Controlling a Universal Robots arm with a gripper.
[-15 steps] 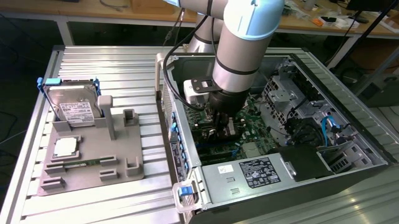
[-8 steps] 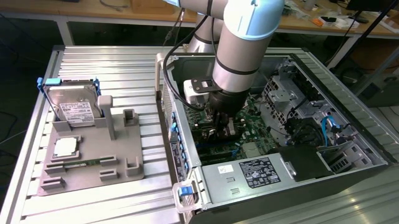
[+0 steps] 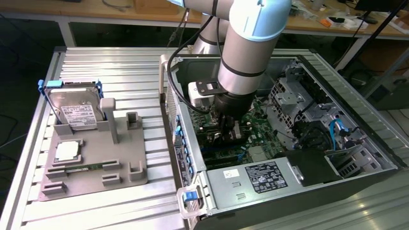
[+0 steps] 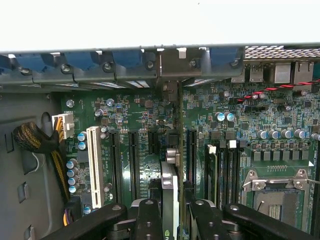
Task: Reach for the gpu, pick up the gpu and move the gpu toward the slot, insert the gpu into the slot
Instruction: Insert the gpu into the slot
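Green motherboard [image 3: 255, 139] fills the open computer case [image 3: 357, 115] in your exterior view; the arm reaches down into it, gripper [image 3: 231, 129] low over the board. To that view's left, a grey fixture [image 3: 96, 167] on the ribbed metal table [image 3: 128, 67] carries a hard drive [image 3: 78, 111]. Wooden benches stand behind.

Wrist view: your gripper [image 4: 172, 212] is clenched on the gpu [image 4: 170, 187], held edge-on above the black expansion slots [image 4: 134, 155], with a white slot [image 4: 93, 162] beside them.

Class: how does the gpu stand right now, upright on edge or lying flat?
Upright on edge. The gpu shows edge-on between the hand's fingers, above the motherboard's slots.
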